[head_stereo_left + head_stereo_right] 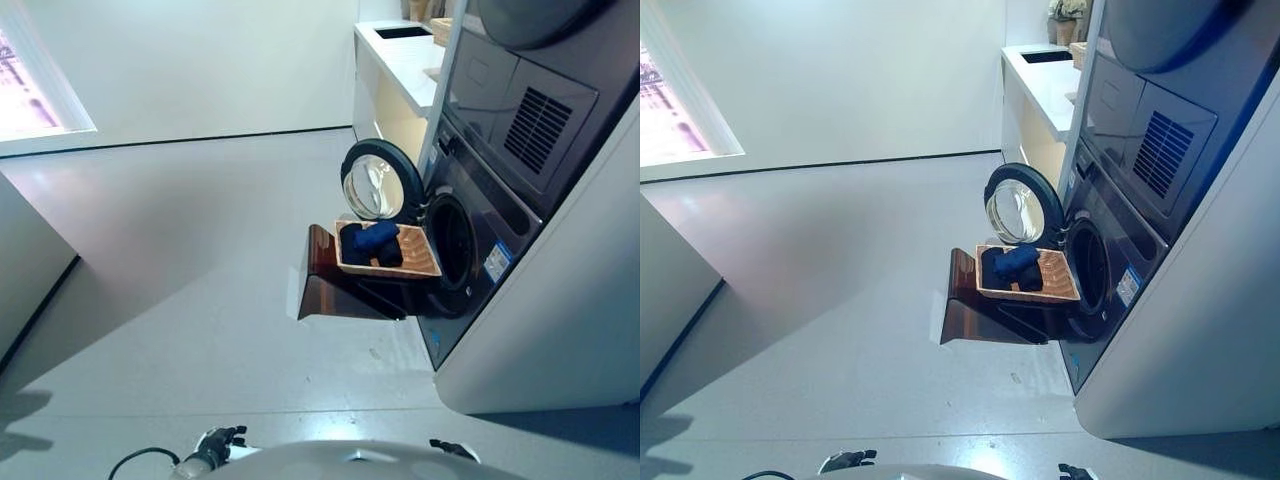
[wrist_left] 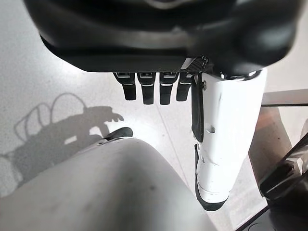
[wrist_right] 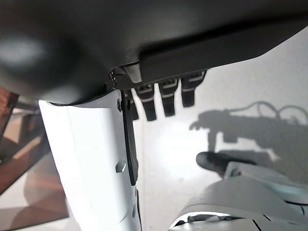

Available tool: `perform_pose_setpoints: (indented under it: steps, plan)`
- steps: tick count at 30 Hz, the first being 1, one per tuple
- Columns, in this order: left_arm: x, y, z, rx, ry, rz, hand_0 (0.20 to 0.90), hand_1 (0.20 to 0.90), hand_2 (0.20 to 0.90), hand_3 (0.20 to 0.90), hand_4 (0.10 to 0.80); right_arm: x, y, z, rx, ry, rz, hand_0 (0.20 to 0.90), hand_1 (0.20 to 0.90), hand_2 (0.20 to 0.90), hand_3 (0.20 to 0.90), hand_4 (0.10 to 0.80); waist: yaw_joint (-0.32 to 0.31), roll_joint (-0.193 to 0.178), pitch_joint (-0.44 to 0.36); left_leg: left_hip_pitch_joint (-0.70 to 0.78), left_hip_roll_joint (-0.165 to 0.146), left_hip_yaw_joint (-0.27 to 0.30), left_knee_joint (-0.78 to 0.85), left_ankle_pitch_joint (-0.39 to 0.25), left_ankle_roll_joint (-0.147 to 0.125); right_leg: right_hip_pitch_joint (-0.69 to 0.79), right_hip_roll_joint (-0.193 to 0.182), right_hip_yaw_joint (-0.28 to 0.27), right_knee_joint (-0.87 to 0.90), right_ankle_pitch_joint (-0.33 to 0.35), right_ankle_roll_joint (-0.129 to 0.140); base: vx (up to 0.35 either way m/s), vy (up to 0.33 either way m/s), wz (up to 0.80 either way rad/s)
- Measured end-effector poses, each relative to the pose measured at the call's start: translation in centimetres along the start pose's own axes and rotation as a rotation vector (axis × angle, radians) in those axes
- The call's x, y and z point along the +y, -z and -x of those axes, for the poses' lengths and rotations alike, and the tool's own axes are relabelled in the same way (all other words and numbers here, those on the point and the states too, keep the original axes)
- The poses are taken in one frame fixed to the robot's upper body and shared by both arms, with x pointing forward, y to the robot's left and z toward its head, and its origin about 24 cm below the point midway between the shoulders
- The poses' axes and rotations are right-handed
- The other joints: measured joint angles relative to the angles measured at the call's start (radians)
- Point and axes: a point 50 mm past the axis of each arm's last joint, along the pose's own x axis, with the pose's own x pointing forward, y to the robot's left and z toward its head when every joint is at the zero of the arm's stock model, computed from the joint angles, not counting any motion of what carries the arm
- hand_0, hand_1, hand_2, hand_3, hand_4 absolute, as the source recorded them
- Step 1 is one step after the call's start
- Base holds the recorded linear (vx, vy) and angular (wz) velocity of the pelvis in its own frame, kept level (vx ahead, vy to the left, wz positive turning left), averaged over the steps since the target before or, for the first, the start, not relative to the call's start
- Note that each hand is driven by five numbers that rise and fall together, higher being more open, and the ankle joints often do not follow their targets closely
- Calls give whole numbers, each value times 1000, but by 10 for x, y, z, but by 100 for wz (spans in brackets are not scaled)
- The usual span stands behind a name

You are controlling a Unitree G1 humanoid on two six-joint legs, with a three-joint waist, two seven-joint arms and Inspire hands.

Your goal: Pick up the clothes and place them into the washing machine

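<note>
Dark blue clothes point(image 1: 368, 241) lie in the shallow wicker basket point(image 1: 420, 263), which rests on a low dark brown box point(image 1: 335, 285) in front of the washing machine point(image 1: 490, 215). The machine's round door point(image 1: 376, 184) stands open beside the dark drum opening point(image 1: 452, 240). My left hand point(image 1: 222, 441) and right hand point(image 1: 450, 447) hang low by my sides, far from the basket. The left wrist view shows the left hand point(image 2: 149, 89) with straight fingers, open and empty. The right wrist view shows the right hand point(image 3: 163, 98) the same way.
A white counter point(image 1: 400, 55) runs along the wall behind the machine. A second appliance point(image 1: 530, 110) is stacked above the washer. Grey floor point(image 1: 200, 260) stretches between me and the basket. A bright window point(image 1: 30, 90) is at the far left, and a wall corner point(image 1: 25, 270) at the left.
</note>
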Motion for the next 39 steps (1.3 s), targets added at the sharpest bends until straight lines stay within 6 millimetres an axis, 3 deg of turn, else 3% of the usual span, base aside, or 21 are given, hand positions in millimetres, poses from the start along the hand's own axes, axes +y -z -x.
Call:
perform_pose_setpoints:
  steps: [4,6,8,9,10,14,15,16,17,18,19,22,24,26,27,29,31,33,36,37,39]
  plan:
    - [7,-7,-1,-14,-16,-2,900,900,900,900,800,-2,-4,-1,-4,9,-27,900,900,900,900,800,14,-22,18,-7,-30,2,13,-23,22,-58,-44,-2,138,-65,18,97,166,2]
    - [11,-16,-2,-35,-34,2,900,900,900,900,800,-5,-12,-2,-22,19,-64,900,900,900,900,800,12,-34,59,6,-47,-20,32,-44,47,-101,-75,5,310,-109,38,130,118,22]
    - [14,-22,-3,-48,-48,8,900,900,900,900,800,-7,-22,-3,-50,25,-100,900,900,900,900,800,1,-30,80,8,-49,-46,33,-47,65,-191,-100,20,509,-100,43,204,43,37]
    - [21,-28,-3,-60,-69,0,900,900,900,900,800,-5,-38,-4,-96,21,-119,900,900,900,900,800,-12,-39,108,20,-49,-62,26,-43,80,-271,-106,63,643,-105,52,213,2,41]
    - [24,-29,-3,-60,-76,-2,900,900,900,900,800,-3,-39,-4,-97,16,-119,900,900,900,900,800,-13,-47,112,20,-50,-67,23,-46,85,-286,-100,61,645,-106,53,342,-18,49]
    - [32,-28,-2,-54,-96,11,900,900,900,900,800,8,-42,-4,-95,-4,-159,900,900,900,900,800,-20,-97,121,2,-57,-106,3,-56,83,-293,-63,55,312,-109,48,360,-108,60]
    - [36,-27,-2,-46,-104,24,900,900,900,900,800,10,-39,-4,-81,-6,-165,900,900,900,900,800,-42,-117,140,-52,-92,-82,194,-98,74,-251,-90,55,223,-2,23,378,-131,39]
    - [32,-21,-2,-28,-101,38,900,900,900,900,800,4,-35,-4,-73,10,-155,900,900,900,900,800,-36,-106,136,-65,-93,-56,320,-194,55,-240,-96,54,237,8,27,363,-133,14]
    - [25,-14,-2,-4,-91,66,900,900,900,900,800,-7,-34,-4,-80,34,-139,900,900,900,900,800,-40,-56,128,-36,-75,-54,321,-271,66,-236,-86,36,264,3,35,314,-138,-42]
    - [22,-12,-2,0,-90,72,900,900,900,900,800,-13,-37,-4,-95,45,-140,900,900,900,900,800,-39,-36,129,-4,-79,-65,281,-279,98,-271,-82,38,352,-17,43,476,-258,-33]
    - [20,-15,-2,-12,-94,80,900,900,900,900,800,-13,-40,-4,-110,43,-149,900,900,900,900,800,-47,-29,116,2,-70,-82,241,-271,105,-320,-66,54,402,-49,36,489,-299,-10]
    - [34,-19,-1,-26,-135,98,900,900,900,900,800,0,-47,-4,-127,9,-145,900,900,900,900,800,-84,-38,90,9,-29,-162,176,-241,69,-340,5,116,248,-10,28,279,-198,45]
    - [33,-15,-1,-13,-135,111,900,900,900,900,800,9,-36,-3,-89,-9,-136,900,900,900,900,800,-92,-65,61,50,-9,-205,134,-233,26,-261,13,96,103,126,-25,345,-259,71]
    - [16,-14,-2,-19,-93,137,900,900,900,900,800,8,-24,-3,-49,1,-130,900,900,900,900,800,-92,-72,46,68,8,-217,199,-218,-11,-209,22,78,130,74,-44,454,-339,53]
    - [10,-14,-3,-19,-80,143,900,900,900,900,800,6,-31,-3,-72,5,-132,900,900,900,900,800,-81,-75,33,29,0,-214,292,-221,-36,-191,33,85,125,49,-41,345,-272,17]
    - [8,-19,-4,-31,-76,155,900,900,900,900,800,6,-33,-3,-79,5,-132,900,900,900,900,800,-69,-78,18,-36,5,-201,447,-236,-63,-168,36,96,91,45,-67,214,-183,-16]
    - [6,-21,-4,-36,-72,161,900,900,900,900,800,4,-47,-4,-128,6,-133,900,900,900,900,800,-61,-69,17,-54,16,-205,563,-203,-105,-116,68,103,73,30,-96,296,-250,-26]
    - [8,-24,-4,-45,-77,158,900,900,900,900,800,5,-47,-4,-122,5,-131,900,900,900,900,800,-55,-75,23,-119,13,-217,735,-157,-120,-82,82,113,59,18,-119,272,-191,-23]
    - [10,-34,-5,-88,-81,175,900,900,900,900,800,4,-47,-4,-115,18,-111,900,900,900,900,800,-23,-96,38,-189,-18,-222,909,-73,-96,-39,76,140,59,4,-144,283,-87,-41]
    - [12,-40,-5,-122,-84,186,900,900,900,900,800,2,-49,-4,-114,30,-112,900,900,900,900,800,5,-115,57,-240,-60,-239,882,-113,-37,-20,69,198,45,2,-153,247,-20,-43]
    - [19,-52,-5,-167,-105,211,900,900,900,900,800,0,-58,-5,-140,47,-113,900,900,900,900,800,38,-128,86,-297,-88,-254,802,-115,-33,-13,71,236,44,6,-159,324,46,-55]
